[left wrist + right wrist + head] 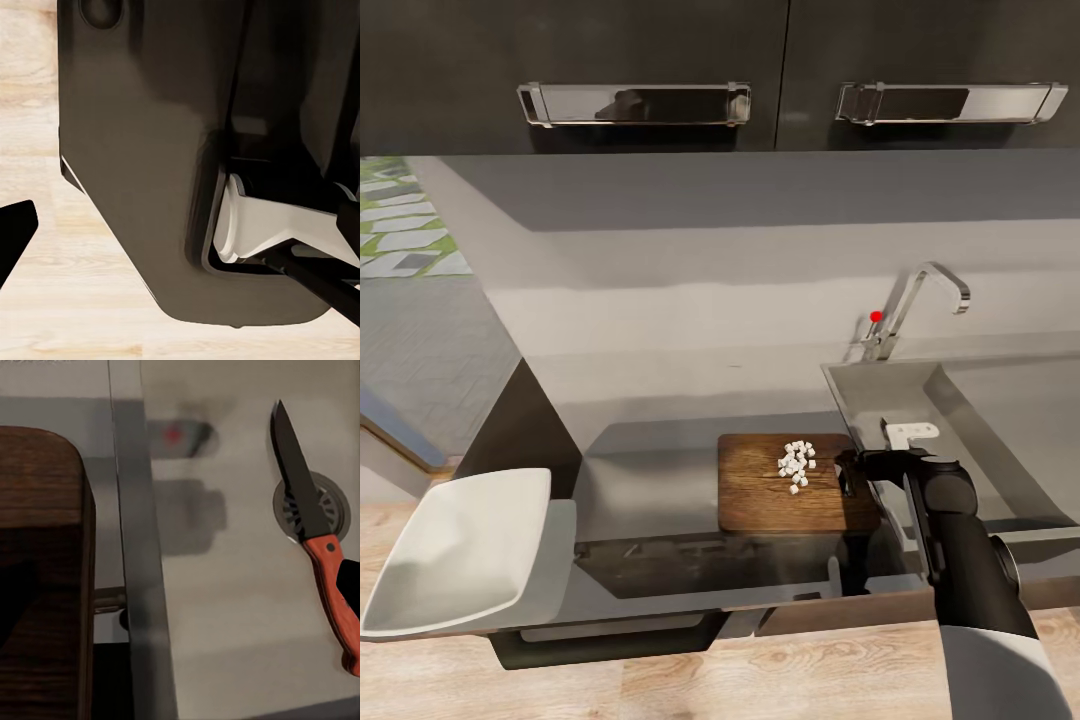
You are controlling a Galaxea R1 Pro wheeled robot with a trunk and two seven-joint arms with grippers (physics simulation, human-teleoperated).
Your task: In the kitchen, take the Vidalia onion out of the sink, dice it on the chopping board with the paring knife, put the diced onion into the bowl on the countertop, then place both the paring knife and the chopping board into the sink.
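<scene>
The brown chopping board (760, 495) lies on the grey countertop (650, 465) just left of the sink (970, 400). A small heap of white diced onion (797, 465) rests on the board's middle. My right gripper (851, 470) hovers at the board's right edge, over the sink's left rim. It is open and empty, and the paring knife (311, 521) with the orange-red handle lies in the sink. The dark blade lies across the sink's round drain (337, 506), and the board's end (37, 547) sits beside the rim. The white square bowl (455, 545) stands at the countertop's far left end. One dark left finger (15, 232) shows over the floor.
The chrome tap (930, 290) with its red knob (876, 316) rises behind the sink. Dark wall cabinets with metal handles (635, 103) hang overhead. My own dark trunk (150, 150) looms in the left wrist view. Light wooden floor (760, 670) runs along the counter front.
</scene>
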